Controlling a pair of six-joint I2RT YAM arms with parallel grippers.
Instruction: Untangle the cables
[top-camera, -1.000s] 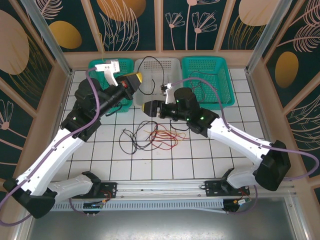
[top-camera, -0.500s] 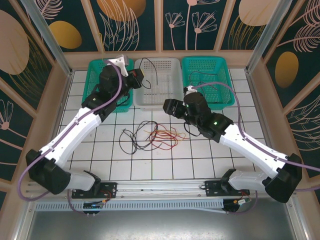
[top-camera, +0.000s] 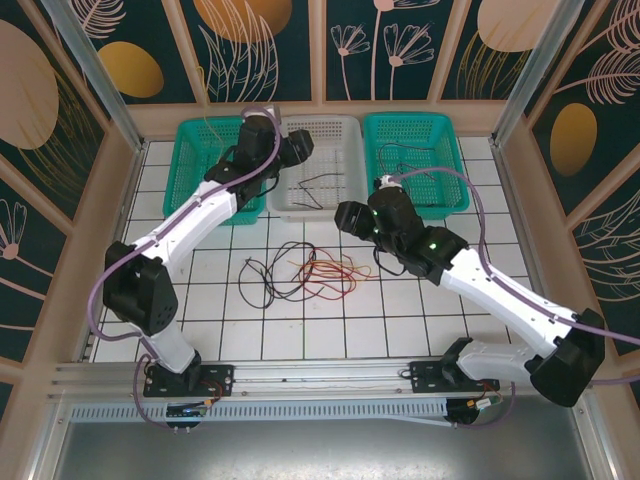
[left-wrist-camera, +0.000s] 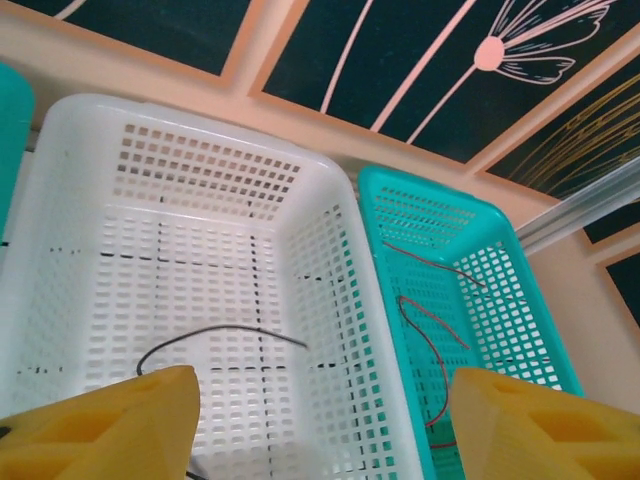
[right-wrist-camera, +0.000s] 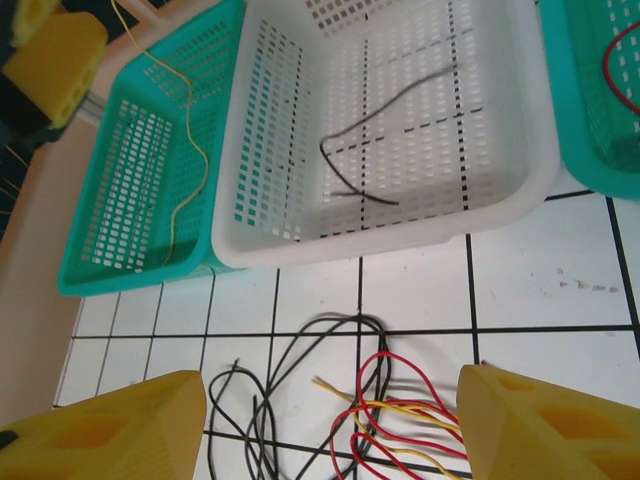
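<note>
My left gripper (left-wrist-camera: 320, 420), spread and empty, has one black cable (left-wrist-camera: 220, 329) sorted in the white basket (left-wrist-camera: 200, 150) just beyond its fingers. My right gripper (right-wrist-camera: 330, 425), also spread empty, frames the black, red, yellow tangle (right-wrist-camera: 380, 403) left to separate.

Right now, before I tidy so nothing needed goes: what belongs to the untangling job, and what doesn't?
Job: tangled cables on the tiles; black cable in white basket; yellow cable, red cable in teal baskets.
Not job: purple arm cables; patterned wall panels.
</note>
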